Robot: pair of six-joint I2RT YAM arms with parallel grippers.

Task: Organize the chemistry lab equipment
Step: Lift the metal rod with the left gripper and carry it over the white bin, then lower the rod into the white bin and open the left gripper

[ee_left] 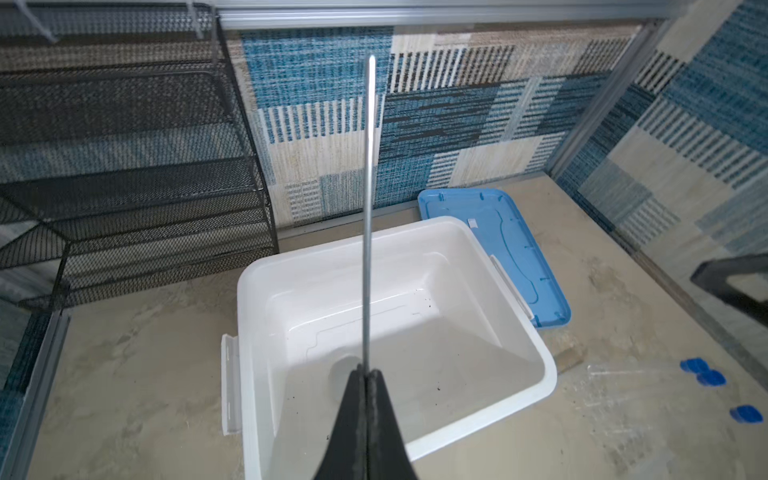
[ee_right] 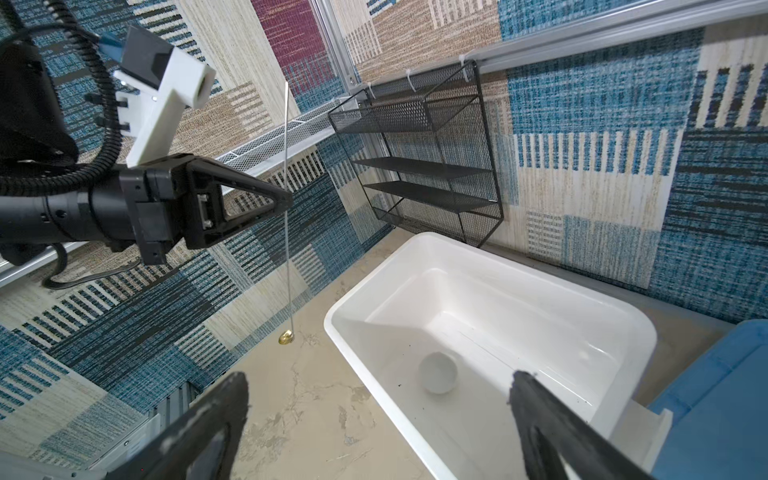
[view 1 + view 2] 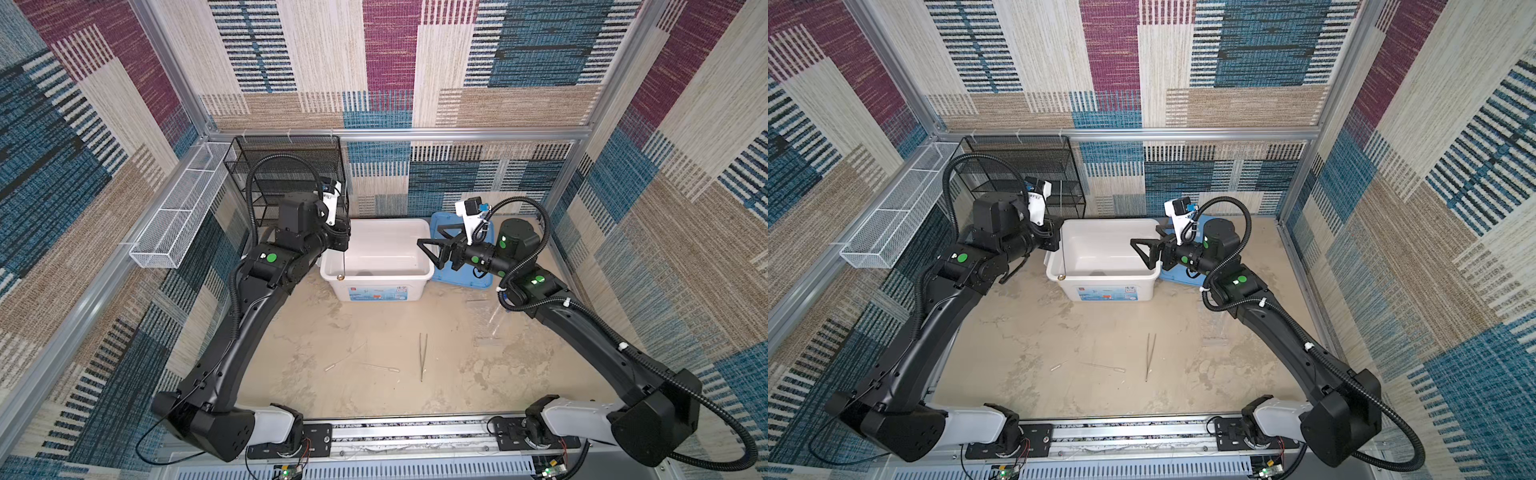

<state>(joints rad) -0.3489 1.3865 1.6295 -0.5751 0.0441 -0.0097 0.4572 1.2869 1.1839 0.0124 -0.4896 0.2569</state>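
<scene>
Tub (image 1: 246, 316) w/ dish (image 2: 437, 372) inside, lid (image 1: 519, 249) beside, my L gripper (image 1: 365, 374) clamped on spoon (image 1: 368, 208), R gripper (image 3: 428, 253) wide, empty.

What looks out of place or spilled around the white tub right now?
Only some dark specks scattered on the floor of the tub, near the dish; they look like spilled grit. The left gripper holds the spoon upright, nothing odd.

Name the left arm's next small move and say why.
Probably shift the left end effector sideways over the white tub. It is shut on the long metal spoon, which hangs upright just outside the tub's rim; the small white dish already lies inside.
</scene>
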